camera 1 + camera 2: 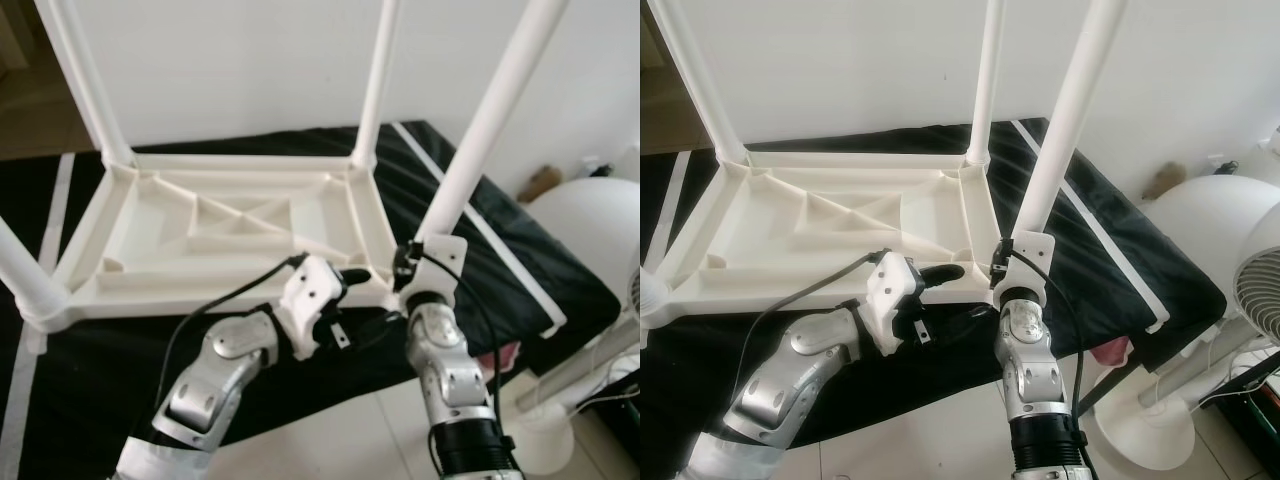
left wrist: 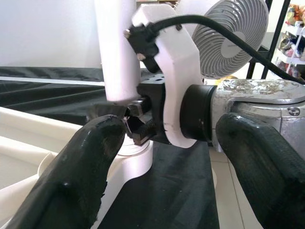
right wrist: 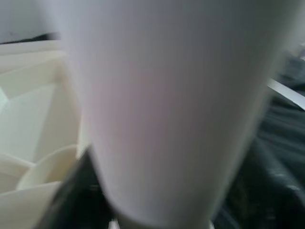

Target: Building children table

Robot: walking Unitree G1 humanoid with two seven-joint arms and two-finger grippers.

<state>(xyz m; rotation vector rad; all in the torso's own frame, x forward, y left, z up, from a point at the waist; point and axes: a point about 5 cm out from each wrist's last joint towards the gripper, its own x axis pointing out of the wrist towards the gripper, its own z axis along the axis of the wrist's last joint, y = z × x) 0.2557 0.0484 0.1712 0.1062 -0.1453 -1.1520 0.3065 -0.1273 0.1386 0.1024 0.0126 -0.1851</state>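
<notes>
A white table (image 1: 210, 235) is lying upside down on a black mat (image 1: 520, 270), legs pointing up. The right gripper (image 1: 408, 268) is clamping the near right leg (image 1: 480, 140) at its base. The left gripper (image 1: 352, 278) is hovering beside it, fingers spread wide.

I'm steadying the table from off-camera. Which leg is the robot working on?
Find the white plastic tabletop lying upside down on the black mat. Of its four upright white legs, it is the leg at the near right corner, the one the right claw grips at its base.
</notes>
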